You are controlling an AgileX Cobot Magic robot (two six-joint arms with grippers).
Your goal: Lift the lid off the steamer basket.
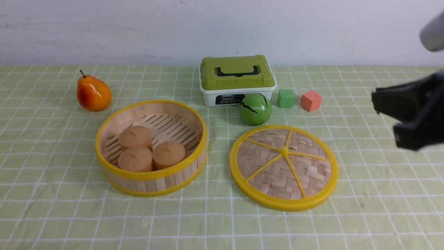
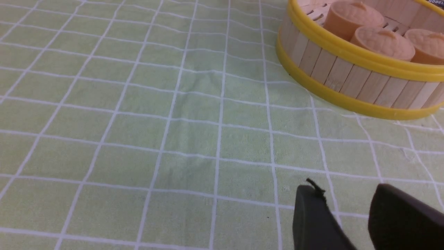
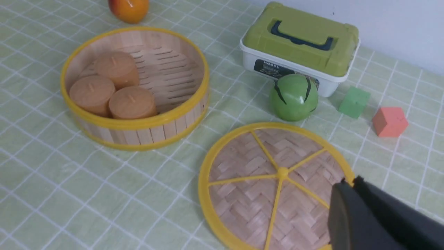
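Tablecloth (image 1: 52,194): pale green check, running back to a white wall (image 1: 104,27).
Steamer basket (image 1: 151,175): left of centre, uncovered, three tan buns (image 1: 135,137) on its slatted floor.
Lid (image 1: 283,167): flat on the cloth just right of the basket, not touching it, on the near side of a green ball (image 1: 256,108).
Right gripper (image 1: 386,119): in the air at the far right, jaws spread wide, empty, clear of the lid.
Left gripper (image 2: 343,194): over bare cloth, apart from the basket, fingers parted, holding nothing.

I've open cloth (image 1: 208,225) on my side of the basket (image 1: 152,182) and lid (image 1: 283,168), plus a narrow lane between them. Behind the lid, the ball (image 1: 255,108), box (image 1: 237,74), green cube (image 1: 285,98) and red cube (image 1: 310,100) crowd close.
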